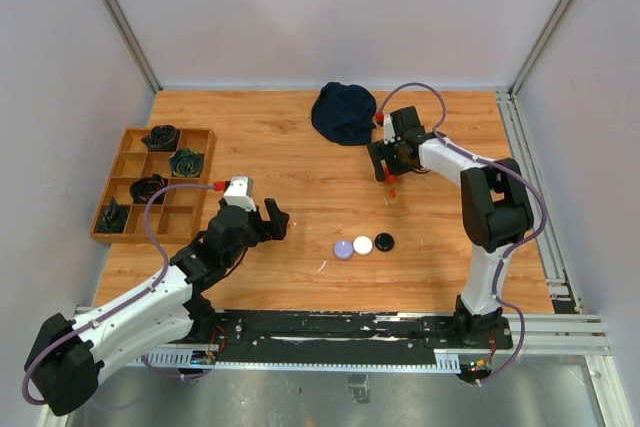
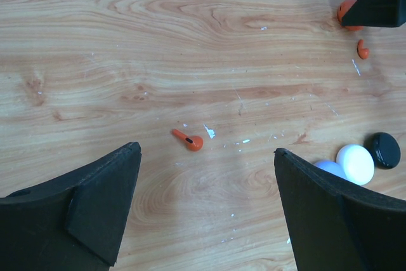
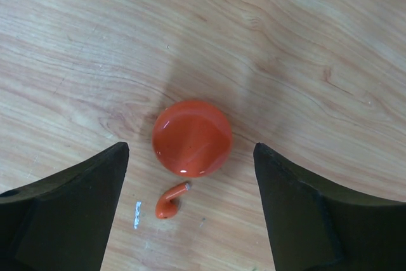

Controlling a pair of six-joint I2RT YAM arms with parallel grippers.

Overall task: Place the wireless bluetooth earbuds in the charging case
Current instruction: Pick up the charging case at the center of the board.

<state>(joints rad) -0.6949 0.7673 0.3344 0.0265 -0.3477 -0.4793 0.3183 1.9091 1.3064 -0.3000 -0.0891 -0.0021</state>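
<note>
Right wrist view: the right gripper (image 3: pixel 190 149) hangs released above the orange case (image 3: pixel 191 138), with 1 orange earbud (image 3: pixel 170 202) loose just beside it. The left gripper (image 2: pixel 206 150), also released, frames a 2nd earbud (image 2: pixel 188 139). Neither is inserted yet.

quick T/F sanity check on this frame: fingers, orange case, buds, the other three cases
1. The right gripper has its fingers open either side of the orange case, gripping nothing. True.
2. The orange earbud nearest it sits inside that case. False: it lies on the table beside it.
3. The purple case, white case and black case lie in a row. True.
4. The left gripper is shut on the other orange earbud. False: it is open, and the bud lies untouched on the table.
</note>
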